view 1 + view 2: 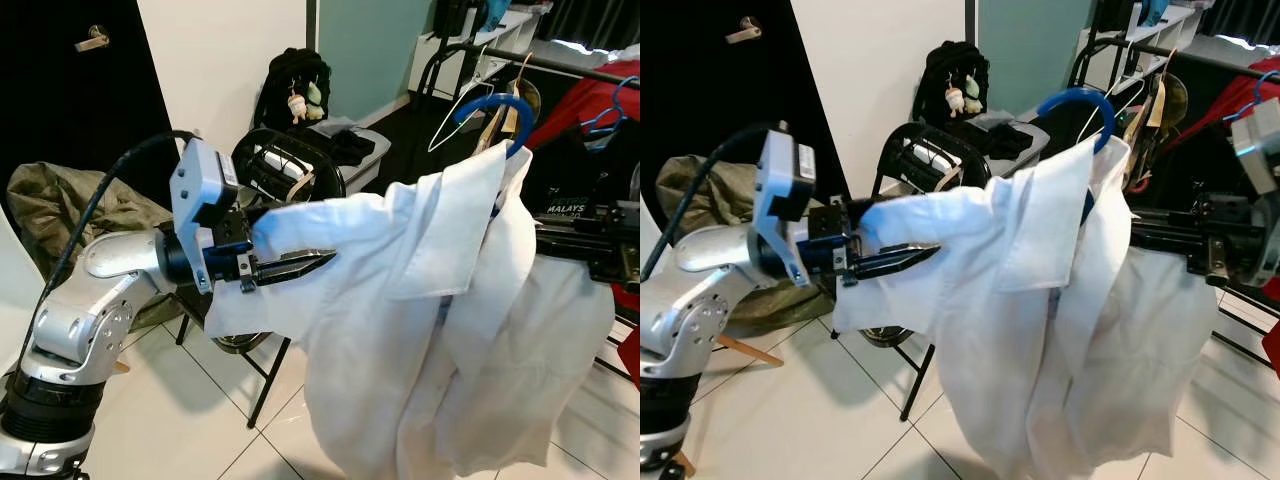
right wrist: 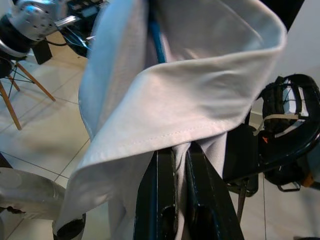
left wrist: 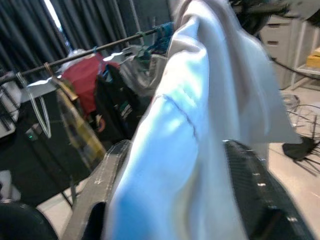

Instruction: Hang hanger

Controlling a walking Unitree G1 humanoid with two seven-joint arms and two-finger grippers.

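Both arms were up in front of the clothes rail [image 1: 575, 66], carrying a white shirt [image 1: 440, 330] on a blue hanger [image 1: 497, 108] between them.

Left gripper [image 1: 295, 266]: its black fingers [image 3: 107, 170] were spread, with the shirt's sleeve draped over and between them. The cloth lay across rather than being pinched; I read this as the left arm holding the sleeve out to the side so the garment would not swing or bunch while the hook was aimed.

Right gripper [image 2: 180, 175]: fingers [image 2: 160, 185] drawn nearly together, a fold of white cloth running down between them just under the collar. The blue hanger passed inside the collar right above the tips. Whether the fingers had the hanger itself or only the fabric over it, I could not tell.

Hanger position: hook upright above the collar, near the rail but apart from it and not yet over it. The rail already carried a red garment [image 1: 590, 95], a black one and a bare wire hanger [image 1: 455, 115], so free space looked tight.

My judgement: the hook wanted lifting over the rail into a gap between those clothes. Main risk was the hanging shirt body catching on the folding chair [image 1: 290, 165] beside it.
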